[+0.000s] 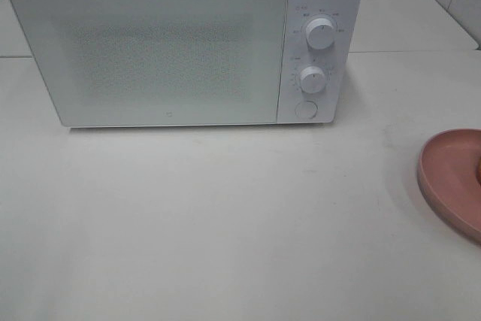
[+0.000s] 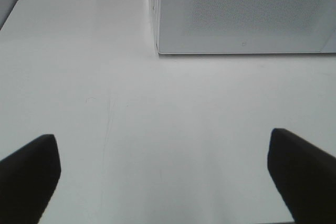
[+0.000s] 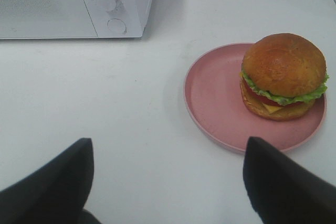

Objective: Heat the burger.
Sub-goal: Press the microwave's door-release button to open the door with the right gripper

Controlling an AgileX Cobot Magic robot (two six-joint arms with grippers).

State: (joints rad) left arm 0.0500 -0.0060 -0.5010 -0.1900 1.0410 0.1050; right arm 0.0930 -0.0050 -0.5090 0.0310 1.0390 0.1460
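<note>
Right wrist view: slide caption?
Open right gripper above the table, facing the burger on its pink plate; closed microwave beyond.

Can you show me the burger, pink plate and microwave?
burger (image 3: 283, 65), right wrist view, on the bun's dome.
pink plate (image 3: 216, 100), right wrist view, on its bare floor.
microwave (image 1: 161, 50), exterior high view, on its closed door.

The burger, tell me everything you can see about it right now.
The burger has a glossy golden-brown domed top bun, a frill of green lettuce, a red layer, a corner of yellow cheese and a brown bottom bun; the sheen suggests plastic. It stands whole and upright, off-centre on the round pink plate, on the side away from the microwave. Only the plate touches it; the open right gripper is clear of it.
</note>
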